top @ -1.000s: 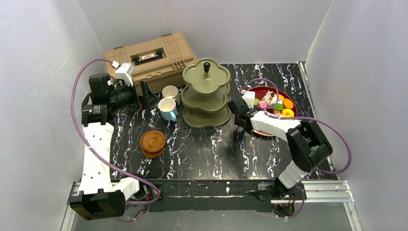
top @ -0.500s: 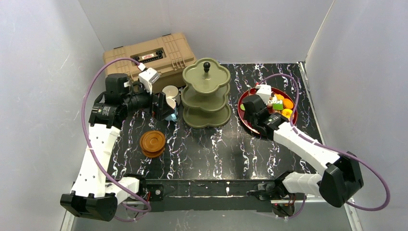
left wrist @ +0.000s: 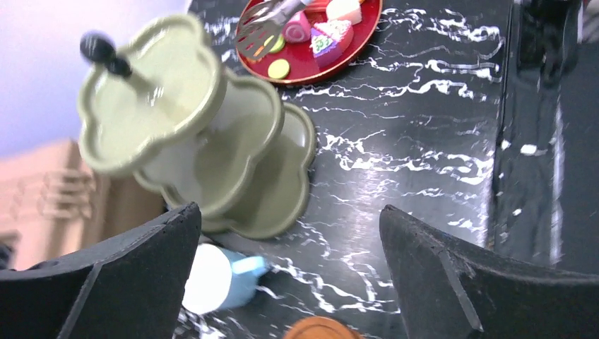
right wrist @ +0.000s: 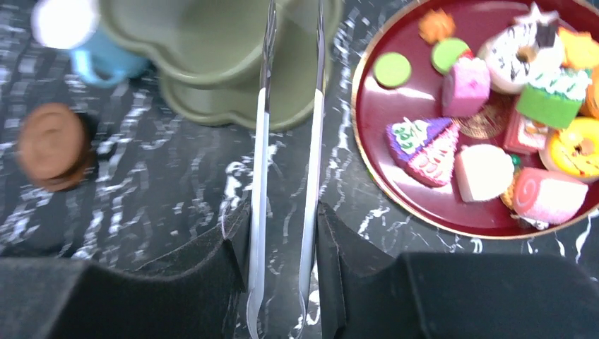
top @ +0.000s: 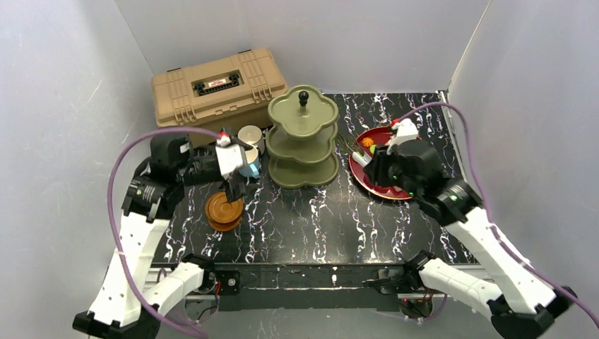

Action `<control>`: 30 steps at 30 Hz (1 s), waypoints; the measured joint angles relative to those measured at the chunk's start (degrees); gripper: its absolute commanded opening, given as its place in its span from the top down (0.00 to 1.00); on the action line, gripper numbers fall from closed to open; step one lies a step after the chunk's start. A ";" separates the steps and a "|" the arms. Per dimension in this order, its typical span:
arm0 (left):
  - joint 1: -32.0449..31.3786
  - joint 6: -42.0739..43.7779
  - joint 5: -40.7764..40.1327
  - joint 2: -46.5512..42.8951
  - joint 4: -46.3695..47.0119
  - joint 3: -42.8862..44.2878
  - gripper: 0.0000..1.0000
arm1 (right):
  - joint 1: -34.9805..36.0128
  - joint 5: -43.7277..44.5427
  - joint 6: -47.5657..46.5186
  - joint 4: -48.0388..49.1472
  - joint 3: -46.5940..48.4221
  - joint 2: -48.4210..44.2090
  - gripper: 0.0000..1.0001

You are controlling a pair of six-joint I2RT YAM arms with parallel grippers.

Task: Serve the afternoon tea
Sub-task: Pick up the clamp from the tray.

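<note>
The olive three-tier stand [top: 302, 138] with its black knob stands mid-table. Beside it are a white mug [top: 249, 134] and a light-blue mug [top: 248, 168], with a stack of brown saucers [top: 224, 210] nearer me. My left gripper [top: 234, 185] hangs open above the saucers and blue mug [left wrist: 212, 279], holding nothing. Toy cakes and donuts [right wrist: 487, 85] lie on a red plate [right wrist: 424, 205]. My right gripper [right wrist: 282, 233] is shut on metal tongs [right wrist: 314, 106], whose tips reach toward the stand's lower tier [right wrist: 212, 99], left of the plate.
A tan toolbox [top: 215, 85] sits at the back left, behind the mugs. The red plate [top: 371, 185] lies to the right of the stand. Grey walls close in the table on three sides.
My left arm swung from the toolbox forward and right, past the mugs to above the saucers. My right arm lifted and drew back toward the plate, tongs still in its grip.
</note>
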 measured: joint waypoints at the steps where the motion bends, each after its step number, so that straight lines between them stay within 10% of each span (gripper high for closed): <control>1: -1.05 2.67 0.37 -1.18 0.55 -0.98 0.05 | 0.00 -2.23 -0.28 -1.88 2.08 -1.75 0.80; 17: -37.55 24.70 -17.62 4.76 25.73 -10.16 0.15 | 0.00 -29.66 -1.49 -18.14 17.20 -4.13 0.77; 30: -49.33 21.75 -38.38 8.31 31.93 -12.00 0.28 | 0.00 -40.37 -1.51 -15.41 19.08 1.05 0.76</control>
